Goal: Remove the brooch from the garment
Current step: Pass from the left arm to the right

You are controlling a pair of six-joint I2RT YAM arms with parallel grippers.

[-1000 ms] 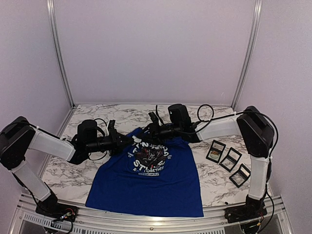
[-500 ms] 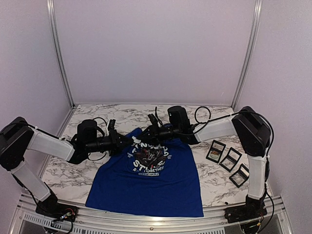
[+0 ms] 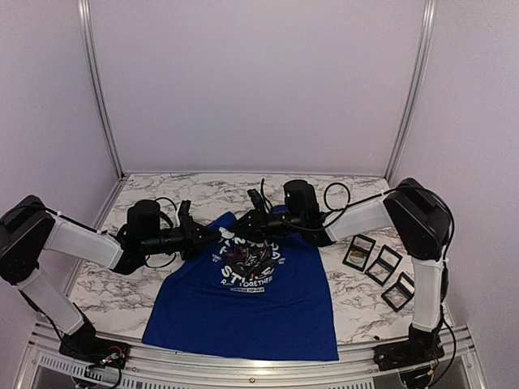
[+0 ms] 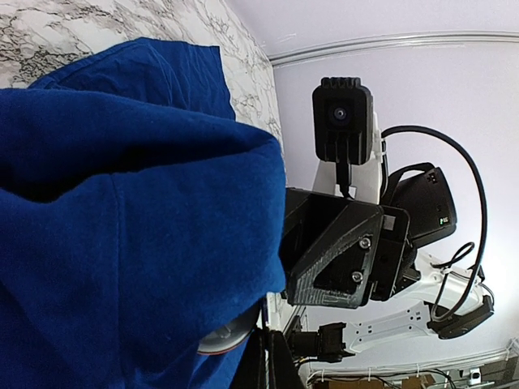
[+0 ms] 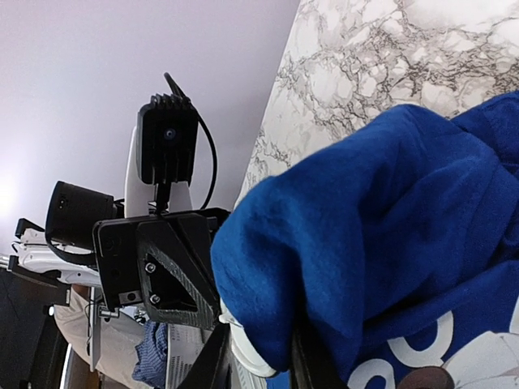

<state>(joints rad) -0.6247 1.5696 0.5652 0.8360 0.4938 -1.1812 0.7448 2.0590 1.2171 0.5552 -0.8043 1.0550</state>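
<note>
garment (image 3: 243, 300) | left gripper (image 3: 205, 235) clamped tight on its bunched upper edge | right gripper (image 3: 246, 222) narrow, pinching a raised fold

On table (image 3: 105, 284), shirt (image 3: 251, 312) at centre front; three cases (image 3: 383, 264) in row to its right; left gripper (image 3: 209, 234), right gripper (image 3: 243, 220) at collar.

Pale lilac walls (image 3: 259, 81), metal corner posts (image 3: 99, 89), seemingly marble tabletop (image 3: 105, 284)
</note>
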